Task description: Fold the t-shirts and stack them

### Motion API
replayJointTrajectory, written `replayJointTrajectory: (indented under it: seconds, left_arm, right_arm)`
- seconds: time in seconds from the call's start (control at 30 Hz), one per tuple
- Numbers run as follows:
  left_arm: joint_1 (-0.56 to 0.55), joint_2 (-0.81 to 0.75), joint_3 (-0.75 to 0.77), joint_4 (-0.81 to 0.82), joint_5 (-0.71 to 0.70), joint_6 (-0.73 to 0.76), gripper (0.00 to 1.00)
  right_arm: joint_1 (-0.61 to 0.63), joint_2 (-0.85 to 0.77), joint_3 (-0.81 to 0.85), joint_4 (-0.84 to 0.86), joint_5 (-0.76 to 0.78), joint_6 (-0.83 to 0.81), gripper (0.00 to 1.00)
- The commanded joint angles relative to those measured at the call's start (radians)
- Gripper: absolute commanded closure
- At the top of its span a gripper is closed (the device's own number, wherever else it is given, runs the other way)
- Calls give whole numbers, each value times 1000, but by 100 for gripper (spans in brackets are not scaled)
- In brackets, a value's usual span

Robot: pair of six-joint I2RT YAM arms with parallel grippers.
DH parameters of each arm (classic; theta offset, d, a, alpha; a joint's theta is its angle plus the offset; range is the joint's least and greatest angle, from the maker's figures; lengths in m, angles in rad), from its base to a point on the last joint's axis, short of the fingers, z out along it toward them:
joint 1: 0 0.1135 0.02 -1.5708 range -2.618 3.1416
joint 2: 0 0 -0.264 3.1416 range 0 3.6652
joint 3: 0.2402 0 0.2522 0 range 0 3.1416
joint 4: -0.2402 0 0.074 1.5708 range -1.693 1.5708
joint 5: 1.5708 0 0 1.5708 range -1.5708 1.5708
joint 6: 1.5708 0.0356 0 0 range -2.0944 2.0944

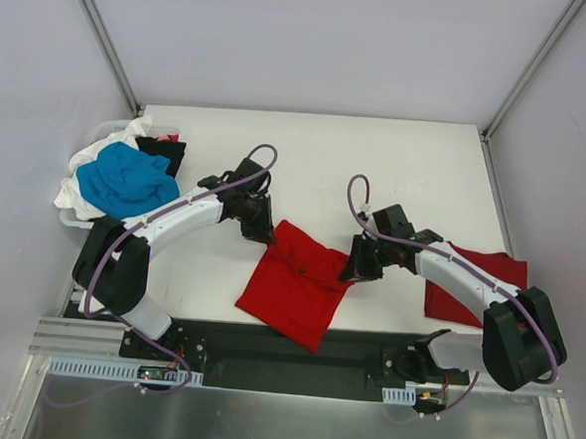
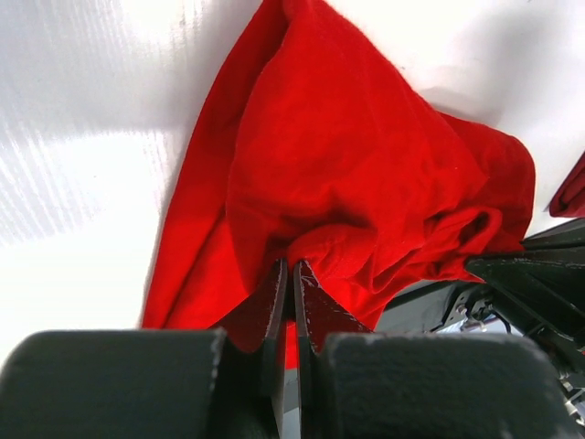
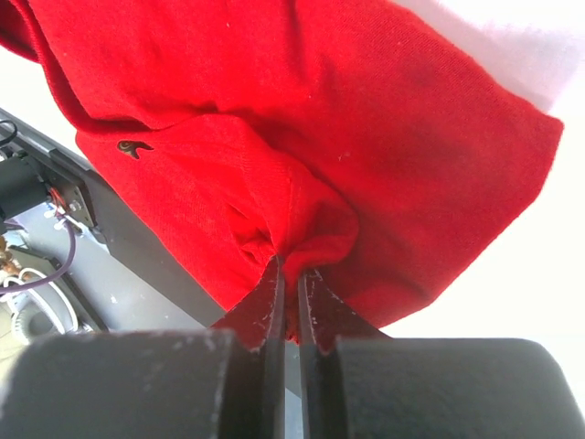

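A red t-shirt (image 1: 297,282) hangs between both grippers at the table's near middle, its lower corner over the front edge. My left gripper (image 1: 265,234) is shut on its upper left edge; the left wrist view shows the cloth (image 2: 347,174) bunched at the closed fingertips. My right gripper (image 1: 354,271) is shut on its right edge; the right wrist view shows the cloth (image 3: 302,137) pinched between the fingers. A folded red t-shirt (image 1: 471,285) lies flat at the right. A heap of blue (image 1: 126,181), white and black t-shirts sits at the far left.
The white table (image 1: 376,165) has grey walls on three sides. A black rail with the arm bases (image 1: 284,358) runs along the front edge. The heap at the left sits in a white basket (image 1: 109,129).
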Motion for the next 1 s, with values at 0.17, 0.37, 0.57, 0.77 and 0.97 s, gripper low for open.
replayJointTrajectory:
  seconds: [0.17, 0.37, 0.57, 0.77, 0.97]
  left_arm:
    - [-14, 27, 46, -1, -3, -2, 100]
    - [-22, 3, -41, -1, 10, 12, 100]
    - [-28, -66, -140, -4, 42, 26, 100]
    - [-28, -169, -198, -57, 25, 26, 100]
    - [6, -228, -77, -172, -70, 73, 97]
  right_arm:
    - [6, -37, 17, -53, 50, -36, 99]
    - [4, -57, -55, -83, 96, -54, 91]
    - [6, -99, -69, -169, 145, -105, 41]
    - [-4, -219, -11, -289, 208, -102, 35]
    - [-42, -245, 86, -344, 210, -99, 35]
